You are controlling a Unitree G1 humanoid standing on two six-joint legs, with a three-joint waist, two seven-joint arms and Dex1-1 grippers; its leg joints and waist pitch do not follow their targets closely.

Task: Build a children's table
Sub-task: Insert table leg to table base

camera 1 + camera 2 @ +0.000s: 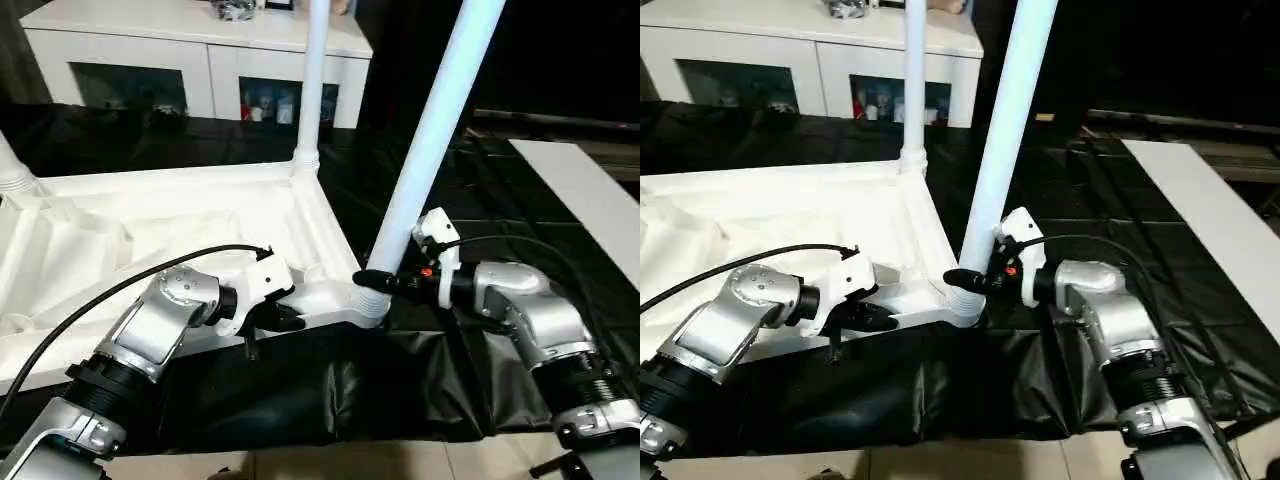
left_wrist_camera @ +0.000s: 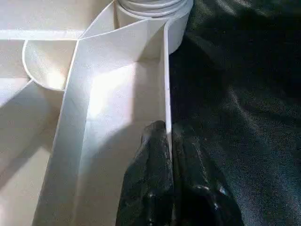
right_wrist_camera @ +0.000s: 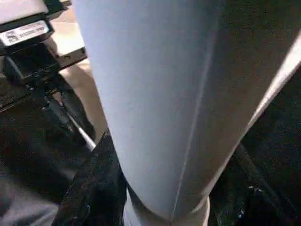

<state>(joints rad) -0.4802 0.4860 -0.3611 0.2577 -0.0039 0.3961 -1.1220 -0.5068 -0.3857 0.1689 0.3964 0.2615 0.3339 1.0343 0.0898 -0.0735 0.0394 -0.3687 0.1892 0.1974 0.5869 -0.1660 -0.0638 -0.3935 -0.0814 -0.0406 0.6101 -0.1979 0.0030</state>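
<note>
The children's table lies upside down on a black cloth: its white tabletop [image 1: 150, 230] shows the ribbed underside. A long white leg [image 1: 430, 140] stands tilted in the near right corner socket. My right gripper [image 1: 375, 283] is shut on this leg [image 3: 155, 94] just above the socket, with a black finger [image 3: 94, 188] on either side. Another leg [image 1: 312, 80] stands upright in the far right socket, and the base of a third [image 1: 12, 172] shows at the far left. My left gripper [image 1: 290, 315] is shut on the tabletop's thin near rim wall [image 2: 165, 94], its fingers [image 2: 150, 174] pinching it.
A white cabinet [image 1: 200, 50] with dark glass doors stands behind the table. A flat white board [image 1: 590, 200] lies on the cloth at the right. The black cloth [image 1: 350, 390] hangs over the near edge above a pale floor.
</note>
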